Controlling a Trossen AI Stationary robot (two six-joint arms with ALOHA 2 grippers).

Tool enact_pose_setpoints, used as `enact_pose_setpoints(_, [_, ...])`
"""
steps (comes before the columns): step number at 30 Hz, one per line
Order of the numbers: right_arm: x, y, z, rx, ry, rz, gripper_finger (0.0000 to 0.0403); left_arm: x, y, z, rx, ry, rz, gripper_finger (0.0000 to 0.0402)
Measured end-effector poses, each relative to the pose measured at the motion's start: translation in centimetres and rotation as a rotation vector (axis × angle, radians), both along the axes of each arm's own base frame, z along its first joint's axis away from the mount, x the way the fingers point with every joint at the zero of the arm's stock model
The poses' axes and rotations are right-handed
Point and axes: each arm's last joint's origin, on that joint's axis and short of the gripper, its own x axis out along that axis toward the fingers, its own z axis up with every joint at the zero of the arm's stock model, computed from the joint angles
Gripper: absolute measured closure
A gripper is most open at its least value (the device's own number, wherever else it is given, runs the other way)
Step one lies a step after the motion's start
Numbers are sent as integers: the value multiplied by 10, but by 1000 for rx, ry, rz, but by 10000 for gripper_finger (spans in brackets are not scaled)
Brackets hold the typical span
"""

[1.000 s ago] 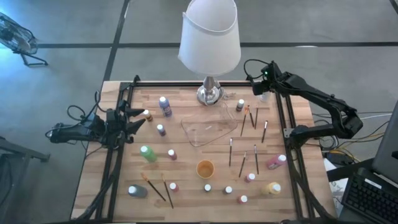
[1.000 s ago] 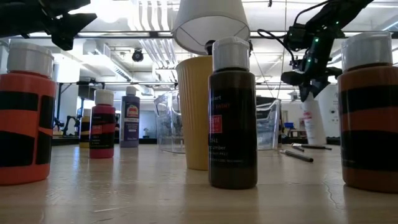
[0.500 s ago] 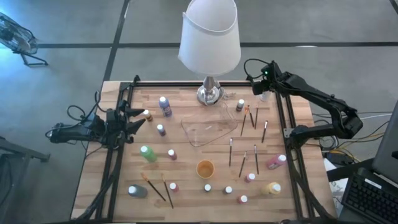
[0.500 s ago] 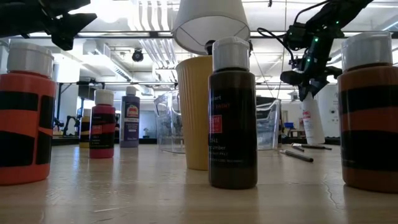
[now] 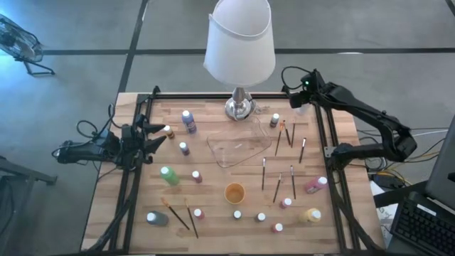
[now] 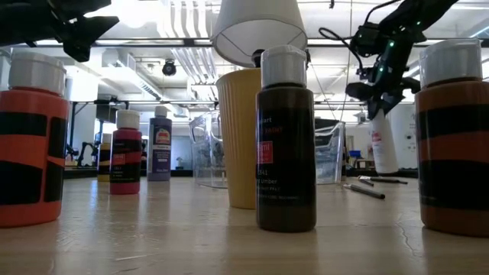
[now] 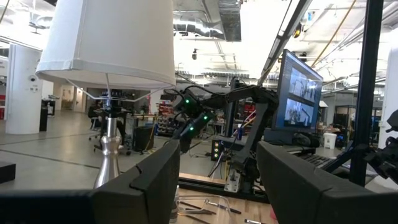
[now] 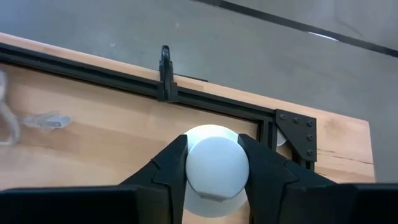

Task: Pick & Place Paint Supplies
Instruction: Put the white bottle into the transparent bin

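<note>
The right wrist view shows the right gripper (image 8: 217, 163) clasping a white-capped bottle (image 8: 217, 167).

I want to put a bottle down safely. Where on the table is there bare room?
Bare wood lies at the left front corner beside the grey bottle, and between the purple bottle and the lamp base. It is crowded around the orange cup and the brushes.

An open lab: exposed ceiling ducts (image 7: 227, 15), monitors (image 7: 301, 96).
</note>
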Motion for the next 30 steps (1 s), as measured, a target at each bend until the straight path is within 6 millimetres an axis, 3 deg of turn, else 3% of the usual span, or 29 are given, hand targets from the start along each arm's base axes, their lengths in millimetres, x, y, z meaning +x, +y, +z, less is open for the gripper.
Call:
enact_pose_setpoints(8, [-11,22,25,-6,-167,123,288,0,0,0,0,-1,0,183])
enact_pose_setpoints(20, [-30,66,61,-156,-321,283,282,0,0,0,0,0,0,183])
enact_pose_setpoints(30, [-21,96,75,-168,-482,540,283,0,0,0,0,0,0,183])
